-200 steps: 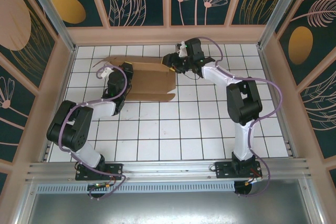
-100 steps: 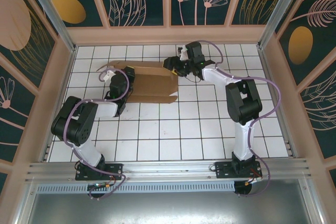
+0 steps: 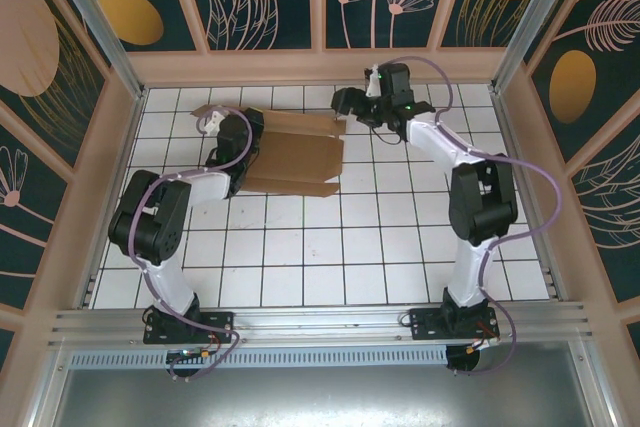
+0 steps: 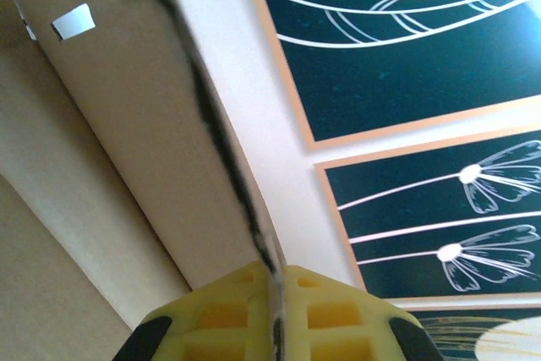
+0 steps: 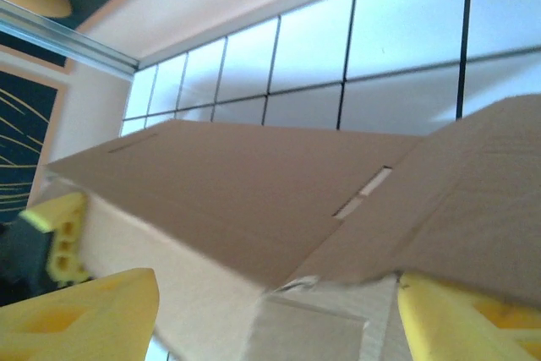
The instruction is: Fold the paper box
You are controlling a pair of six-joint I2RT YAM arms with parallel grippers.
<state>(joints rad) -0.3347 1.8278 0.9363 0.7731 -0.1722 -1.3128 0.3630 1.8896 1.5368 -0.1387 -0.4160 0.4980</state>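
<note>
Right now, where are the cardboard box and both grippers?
cardboard box (image 3: 295, 152), top view, middle of its flat brown panel.
left gripper (image 4: 275, 298), left wrist view, midway between its tips, at the pinched edge.
right gripper (image 5: 279, 298), right wrist view, midway between its spread tips.

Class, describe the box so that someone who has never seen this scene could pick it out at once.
Find the white tiled table. Toward its far edge, left of centre, lies the box. It alone is plain brown cardboard, creased and flapped, between the black-and-white left arm and right arm.
</note>
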